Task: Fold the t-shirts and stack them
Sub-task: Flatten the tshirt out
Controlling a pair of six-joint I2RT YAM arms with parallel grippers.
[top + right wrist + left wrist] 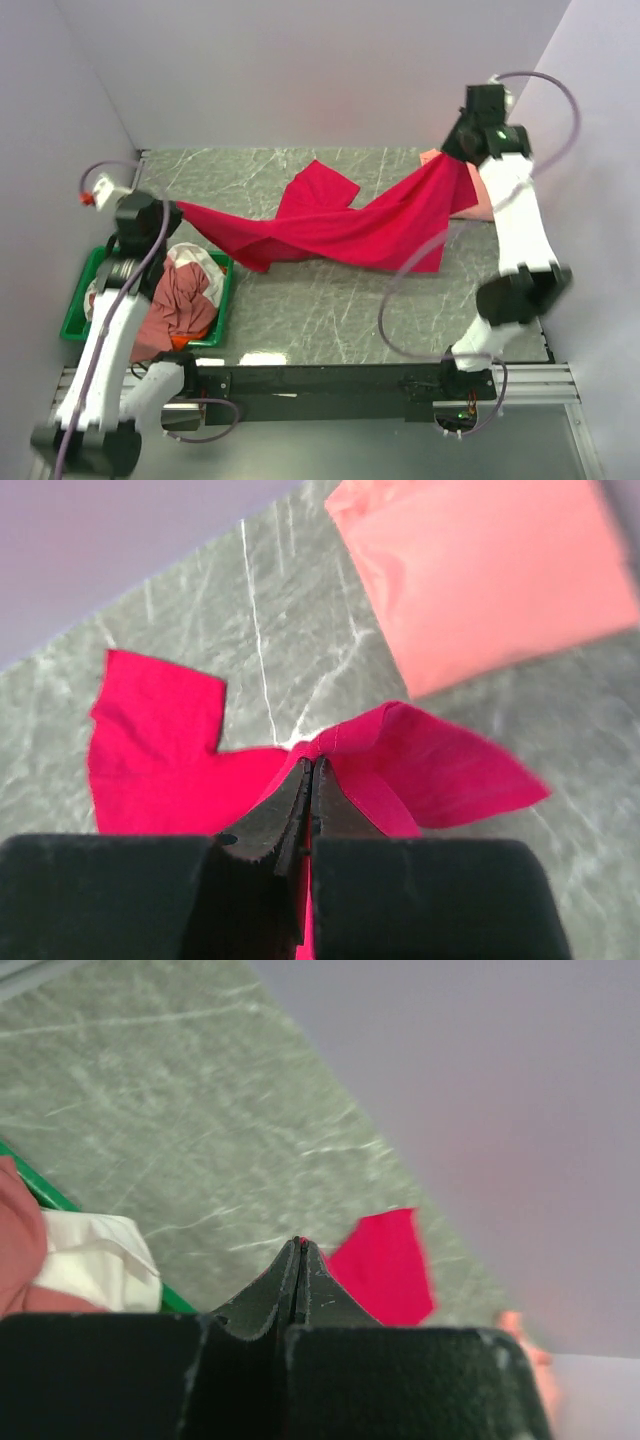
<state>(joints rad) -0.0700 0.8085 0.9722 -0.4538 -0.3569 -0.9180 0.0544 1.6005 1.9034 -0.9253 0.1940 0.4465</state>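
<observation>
A crimson-red t-shirt (330,225) hangs stretched between my two grippers above the marble table, its middle sagging onto the table. My left gripper (178,210) is shut on its left end, over the tray's far corner; a sliver of red shows at the tips (299,1243). My right gripper (462,158) is shut on the shirt's hem (345,742) at the far right. A folded salmon-pink t-shirt (480,575) lies flat on the table under the right gripper, also seen at the far right (482,195). One red sleeve (150,720) spreads on the table.
A green plastic tray (75,318) at the near left holds a heap of tees: dusty rose (180,300), white (195,262) and a bit of orange. Lilac walls close in the table at the back and both sides.
</observation>
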